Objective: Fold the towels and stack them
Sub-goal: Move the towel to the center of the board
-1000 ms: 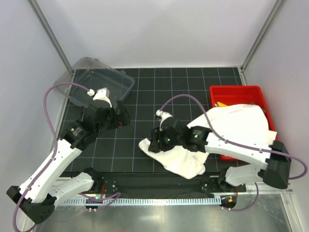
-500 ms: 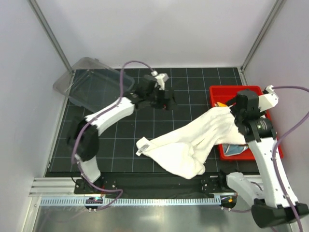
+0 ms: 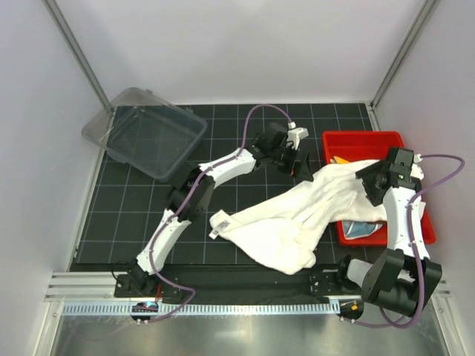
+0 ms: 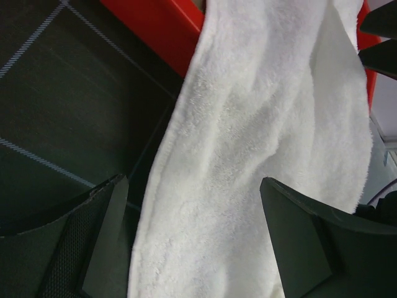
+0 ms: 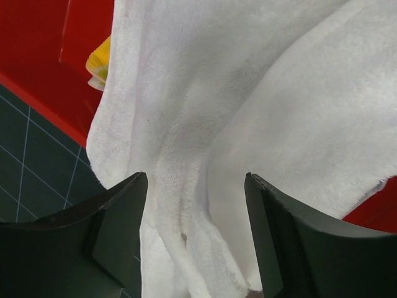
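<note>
Both arms are repositioning fast over the last second. The left gripper [image 3: 303, 162] was over by the clear tub [image 3: 145, 133]. It's now reaching right across the worktop [image 3: 126, 200] and hovering over the white towel [image 3: 282, 222], just beside the red bin [image 3: 364, 136]. The right gripper [image 3: 372, 184] was down on the towel mid-worktop. It's now hanging back over the bin, above the towel's far end.

Gripper state: both released. The wrist views are showing jaws spread with terry below them and nothing pinched on either side.

The towel is lying in a long diagonal strip. One end is draping over the bin's rim and the other is lying crumpled on the worktop near the front edge. It's not flat and not folded. The yellow towel [image 3: 340, 159] and blue towel [image 3: 361, 231] are sitting in the bin, peeking out beside the white one.

My read: the arms are lining up for a two-point pickup at the bin end, to lift the white towel clear and spread it on the worktop. Folding isn't starting yet, and nothing is stacked.

Risk I'm seeing: the white towel is lying over the bin contents, so a deep pinch may snag the yellow one too.
</note>
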Robot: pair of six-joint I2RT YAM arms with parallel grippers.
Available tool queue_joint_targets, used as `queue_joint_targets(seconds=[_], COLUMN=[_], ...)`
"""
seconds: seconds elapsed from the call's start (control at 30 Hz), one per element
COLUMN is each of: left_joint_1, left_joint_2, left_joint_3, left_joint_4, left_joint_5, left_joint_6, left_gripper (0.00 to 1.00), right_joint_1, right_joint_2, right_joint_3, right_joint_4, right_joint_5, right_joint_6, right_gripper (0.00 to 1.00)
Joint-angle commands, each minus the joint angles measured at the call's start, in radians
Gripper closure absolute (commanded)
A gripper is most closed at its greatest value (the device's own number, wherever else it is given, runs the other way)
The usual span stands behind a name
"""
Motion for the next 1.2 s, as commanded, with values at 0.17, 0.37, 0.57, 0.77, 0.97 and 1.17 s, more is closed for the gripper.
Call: queue_joint_targets(seconds=[0.17, 0.37, 0.57, 0.77, 0.97, 1.17], left_joint_1=[0.007, -0.009, 0.018, 0.136, 0.193, 0.181], left_joint_2=[0.133, 0.242, 0.183, -0.272, -0.768, -1.109], left_joint_3=[0.128, 0.184, 0.017, -0.247, -0.474, -0.899], left_joint_4=[0.168, 0.369, 0.610, 0.226, -0.359, -0.445], left_joint_5=[0.080, 0.172, 0.273, -0.083, -0.478, -0.552], left_joint_6=[-0.049, -0.211, -0.455, -0.313, -0.187, -0.234], left_gripper=[0.05, 0.12, 0.88, 1.00, 1.00, 1.00], right_joint_1=[-0.027, -0.038, -0.038, 0.053, 0.342, 0.407], right_joint_2=[0.049, 0.043, -0.054, -0.008, 0.044, 0.015], right_joint_3=[-0.073, -0.085, -0.012, 0.237, 0.441, 0.241], right_joint_4=[0.141, 0.176, 0.162, 0.219, 0.124, 0.024], right_joint_5=[-0.131, -0.151, -0.211, -0.622, -0.611, -0.529], right_joint_6=[-0.019, -0.036, -0.049, -0.072, -0.104, -0.219], right_gripper=[0.33, 0.53, 0.99, 0.99, 0.99, 0.99])
